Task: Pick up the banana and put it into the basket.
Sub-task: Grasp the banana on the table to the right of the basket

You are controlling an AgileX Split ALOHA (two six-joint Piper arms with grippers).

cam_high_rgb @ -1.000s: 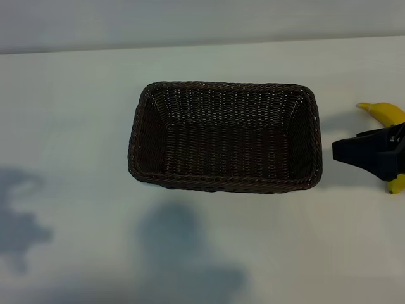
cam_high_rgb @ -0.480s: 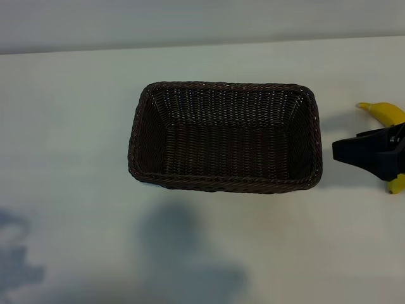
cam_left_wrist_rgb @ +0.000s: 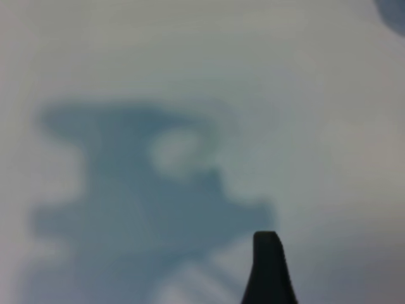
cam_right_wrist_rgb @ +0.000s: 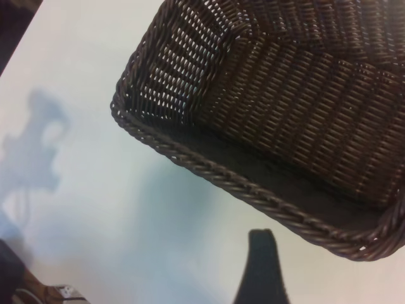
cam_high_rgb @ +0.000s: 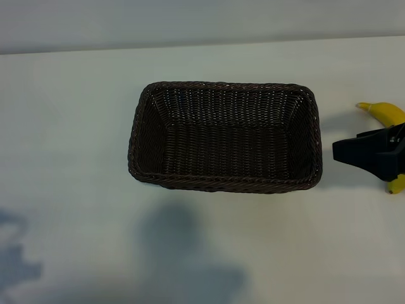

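Basket (cam_high_rgb: 224, 136): dark brown woven wicker, rectangular, braided rim, sloping sides; stands upright near the middle of the white table (cam_high_rgb: 76, 114); nothing lies inside it.
Banana (cam_high_rgb: 387, 114): bright yellow, curved; lies on the table at the right edge of the exterior view, beside the basket's right end and apart from it; its middle is hidden behind the gripper, with only the stem end and lower tip showing.
Right gripper (cam_high_rgb: 370, 154): black, over the banana's middle, pointing toward the basket; jaws stand fairly wide; they are well above the fruit, not touching it.
Right finger (cam_right_wrist_rgb: 262, 269): one dark tip shows near the basket's rim.
Left gripper (cam_left_wrist_rgb: 269, 269): outside the exterior view; one dark fingertip shows above bare table and its own shadow (cam_left_wrist_rgb: 139, 202); jaws stand fairly wide, holding nothing seen.
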